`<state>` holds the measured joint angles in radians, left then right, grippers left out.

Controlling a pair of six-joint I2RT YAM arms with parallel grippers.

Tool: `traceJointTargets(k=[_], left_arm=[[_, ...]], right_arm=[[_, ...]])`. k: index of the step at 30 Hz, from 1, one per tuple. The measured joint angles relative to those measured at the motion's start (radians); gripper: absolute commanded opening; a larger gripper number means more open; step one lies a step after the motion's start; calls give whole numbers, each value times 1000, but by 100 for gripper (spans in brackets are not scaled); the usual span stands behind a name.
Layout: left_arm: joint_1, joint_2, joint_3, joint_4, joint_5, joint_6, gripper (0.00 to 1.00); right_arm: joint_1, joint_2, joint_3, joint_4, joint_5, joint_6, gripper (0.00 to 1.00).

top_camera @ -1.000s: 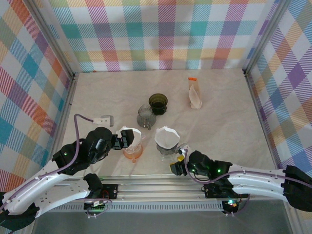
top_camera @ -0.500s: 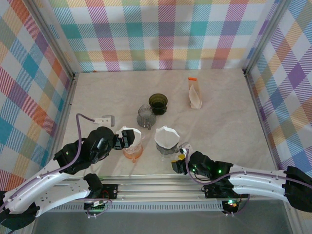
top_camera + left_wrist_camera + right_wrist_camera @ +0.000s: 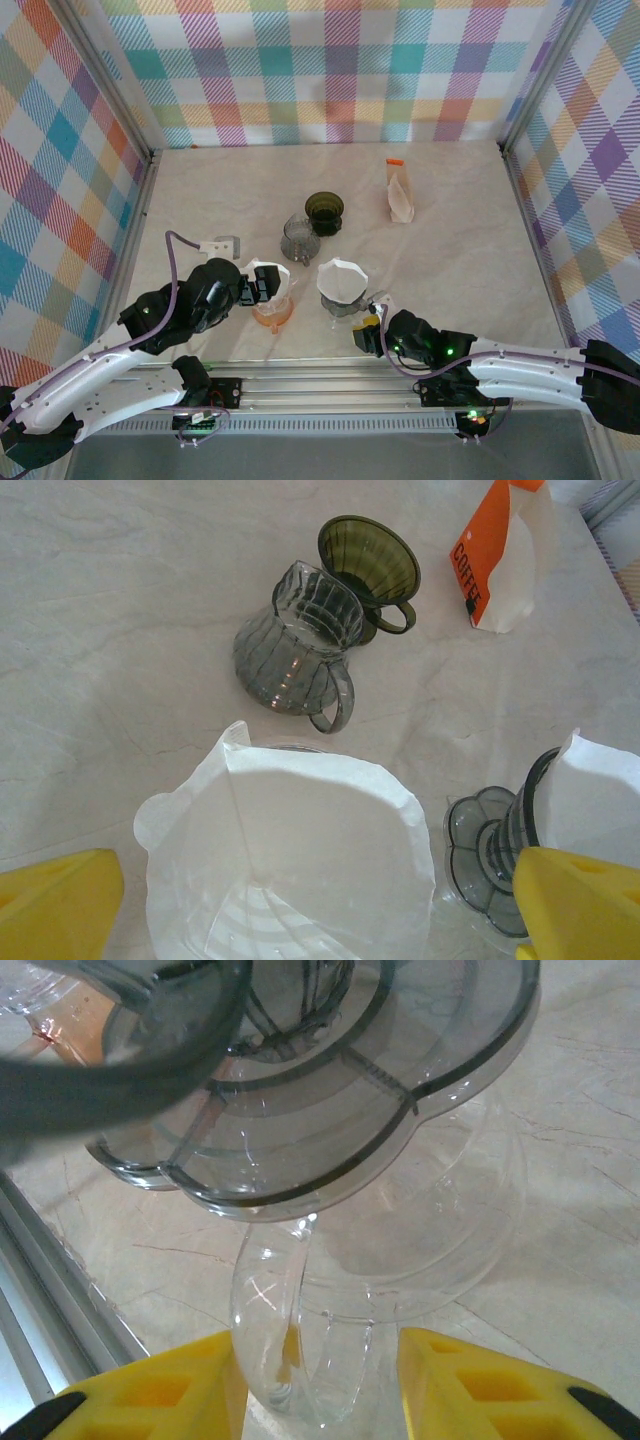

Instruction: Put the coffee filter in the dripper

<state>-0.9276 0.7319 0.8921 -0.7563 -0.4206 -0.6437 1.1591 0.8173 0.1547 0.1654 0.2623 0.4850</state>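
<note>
A white coffee filter (image 3: 300, 850) sits open inside a clear, orange-tinted dripper (image 3: 272, 311) near the table's front. My left gripper (image 3: 310, 920) is open; its yellow fingers (image 3: 55, 905) stand wide on either side of the filter, apart from it. A second white filter (image 3: 342, 279) rests in a grey dripper (image 3: 330, 1090) on a clear glass vessel. My right gripper (image 3: 318, 1390) is open around that vessel's clear handle (image 3: 270, 1350), and the handle lies close to the left finger.
A dark green dripper (image 3: 324, 211) and a grey ribbed glass jug (image 3: 299, 239) stand mid-table. An orange-and-white coffee packet (image 3: 399, 190) is at the back right. A small grey camera sits on my left arm. Checked walls enclose the table.
My left arm has shifted very slightly to the right, its gripper still around the filter in the orange-tinted dripper. The right gripper has barely moved.
</note>
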Motion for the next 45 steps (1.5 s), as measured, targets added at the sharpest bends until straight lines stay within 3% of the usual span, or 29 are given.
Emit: traceJointTargets(k=[23, 45], left_arm=[[3, 15, -5, 0, 8, -8, 100], [7, 15, -13, 6, 12, -18, 100]], right_arm=[[0, 77, 0, 56, 77, -4, 34], [0, 135, 0, 126, 214, 1, 32]])
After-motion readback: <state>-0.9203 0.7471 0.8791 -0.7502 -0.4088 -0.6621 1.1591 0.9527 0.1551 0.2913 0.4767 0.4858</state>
